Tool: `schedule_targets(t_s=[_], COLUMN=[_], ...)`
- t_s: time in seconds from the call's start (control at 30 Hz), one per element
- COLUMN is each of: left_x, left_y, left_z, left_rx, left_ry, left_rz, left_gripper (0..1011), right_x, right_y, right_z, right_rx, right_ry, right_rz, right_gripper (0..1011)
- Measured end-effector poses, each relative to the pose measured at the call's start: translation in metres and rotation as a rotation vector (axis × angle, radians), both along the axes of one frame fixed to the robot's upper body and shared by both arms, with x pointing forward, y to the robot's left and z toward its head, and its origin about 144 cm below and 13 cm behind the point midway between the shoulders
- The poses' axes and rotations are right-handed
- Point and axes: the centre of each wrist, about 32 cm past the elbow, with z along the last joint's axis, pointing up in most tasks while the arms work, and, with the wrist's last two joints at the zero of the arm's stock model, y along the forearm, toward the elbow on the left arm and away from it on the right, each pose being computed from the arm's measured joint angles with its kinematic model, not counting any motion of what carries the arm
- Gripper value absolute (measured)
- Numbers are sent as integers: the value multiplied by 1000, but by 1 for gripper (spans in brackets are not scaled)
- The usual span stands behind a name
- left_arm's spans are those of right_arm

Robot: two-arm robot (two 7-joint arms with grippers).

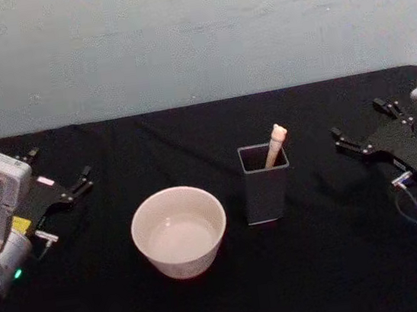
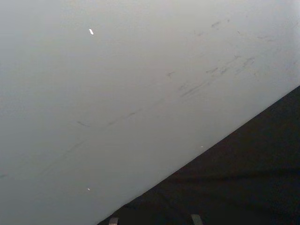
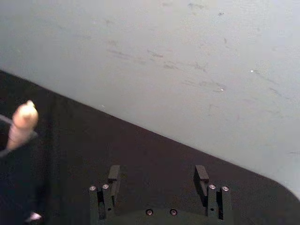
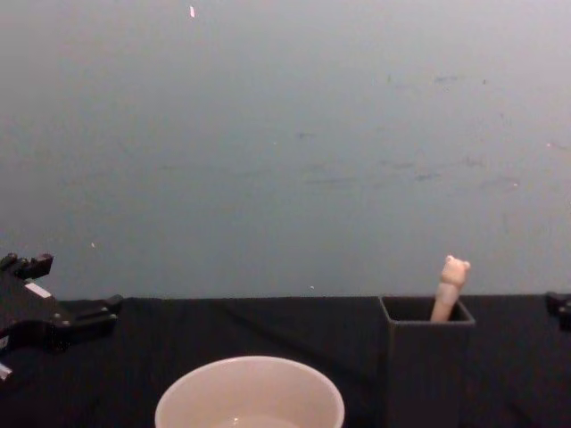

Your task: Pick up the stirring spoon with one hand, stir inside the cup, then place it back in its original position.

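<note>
**Stirring spoon stands in its holder, both grippers open at the table's sides**

The stirring spoon (image 1: 276, 144) stands in the dark grey square holder (image 1: 266, 191). It leans against the holder's back right corner. Its beige handle and small bear head rise above the rim, while the shaft is hidden inside the box. In the chest view the bear head pokes up just past the holder's top edge, tilted a little to the right. Nothing touches the spoon.

The holder stands upright near the middle of the black-covered table (image 1: 338, 262). Just to its left, apart from it, sits the cream-white cup (image 1: 178, 231). The cup is round, far wider than the holder, and lower. Its inside is pale and smooth; whether it holds any liquid cannot be told.

The right gripper (image 1: 357, 119) hovers over the right side of the table, well apart from the holder, with its black fingers spread and pointing toward the back. The right wrist view shows the two fingers plainly separated with nothing between them, and the bear head off to one side.

The left gripper (image 1: 60, 164) is at the table's left side, well apart from the cup. Its fingers are also parted and hold nothing.

Behind the table runs a plain, pale grey-blue wall (image 1: 193, 35) with faint scuff marks.
</note>
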Motion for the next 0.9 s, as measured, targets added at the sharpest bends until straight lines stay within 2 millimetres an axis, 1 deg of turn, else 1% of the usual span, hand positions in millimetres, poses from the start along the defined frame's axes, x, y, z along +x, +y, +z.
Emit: schedule_targets(t_s=[0.2, 0.4, 0.53, 0.67, 0.9], left_x=[0, 0, 0, 0, 0], left_y=[0, 0, 0, 0, 0], left_z=[0, 0, 0, 0, 0], left_rx=[0, 0, 0, 0, 0], left_ry=[0, 0, 0, 0, 0], left_rz=[0, 0, 0, 0, 0], left_gripper=[1001, 1001, 1001, 1001, 1002], right_x=[-8, -21, -25, -27, -20], right_y=[-12, -14, -11, -3, 13], right_z=[13, 20, 21, 21, 22], right_rx=[107, 159, 172, 185, 209], right_ry=[43, 73, 82, 91, 104], right_rz=[89, 204, 259, 313, 351], right_gripper=[1002, 1002, 1002, 1002, 1002])
